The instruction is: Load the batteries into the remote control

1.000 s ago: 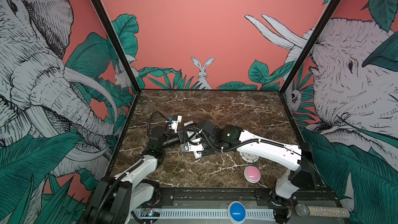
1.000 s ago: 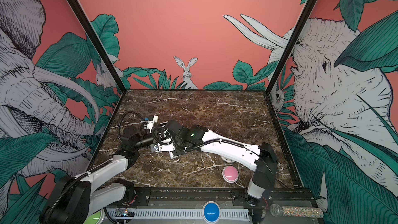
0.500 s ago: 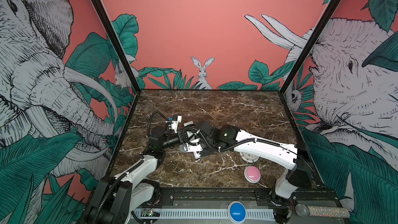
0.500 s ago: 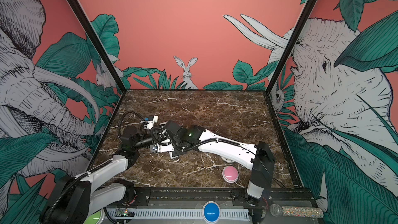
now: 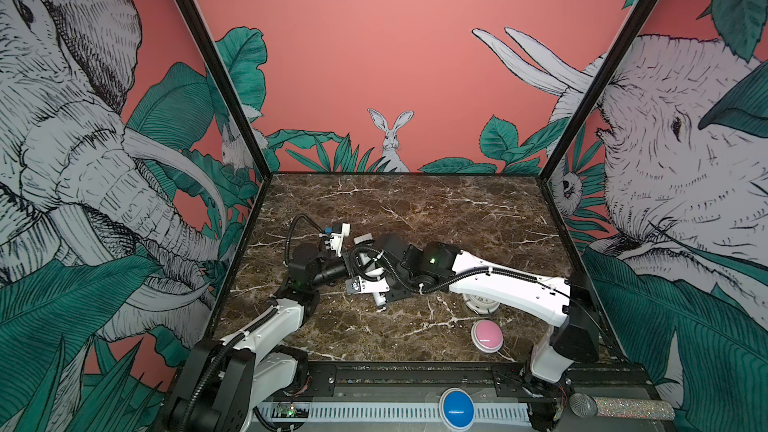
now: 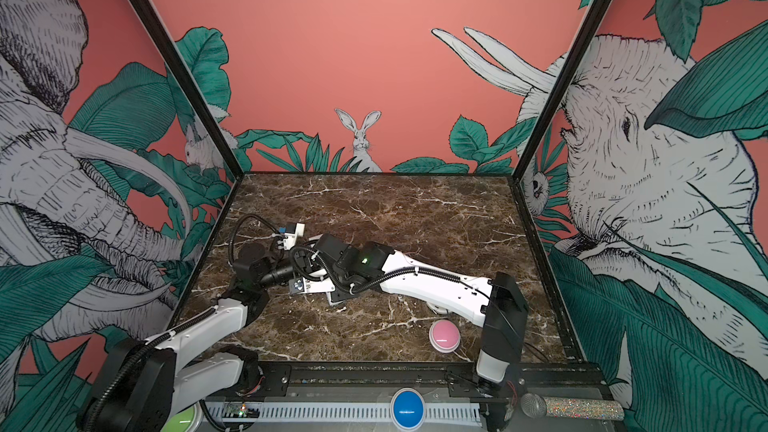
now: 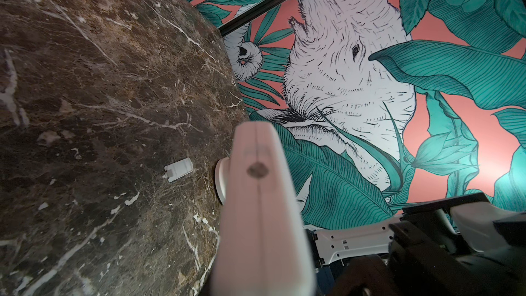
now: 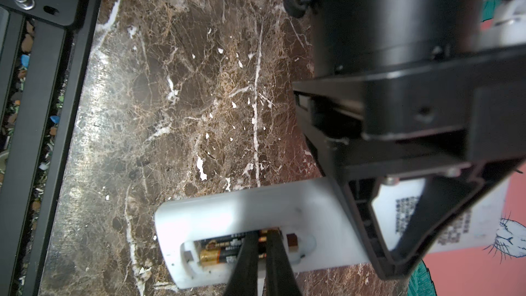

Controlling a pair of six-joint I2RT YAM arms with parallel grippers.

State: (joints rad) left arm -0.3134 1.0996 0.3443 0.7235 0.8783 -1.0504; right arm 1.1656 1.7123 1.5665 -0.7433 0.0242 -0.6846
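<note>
White stiff plastic, the remote control [image 8: 242,217] looks light and slick, best pinched across its flat faces clear of the open battery bay [image 8: 306,244], as the left end effector [image 8: 398,217] grips it above the desk [image 8: 185,95], left of centre. The right end effector [image 8: 262,242], pinched shut and empty, rests its tips on the two batteries [image 8: 219,253], crowded by the left one's body. The battery cover [image 7: 178,169], clock [image 5: 480,303] and pink button [image 5: 487,336] lie clear to the right.
</note>
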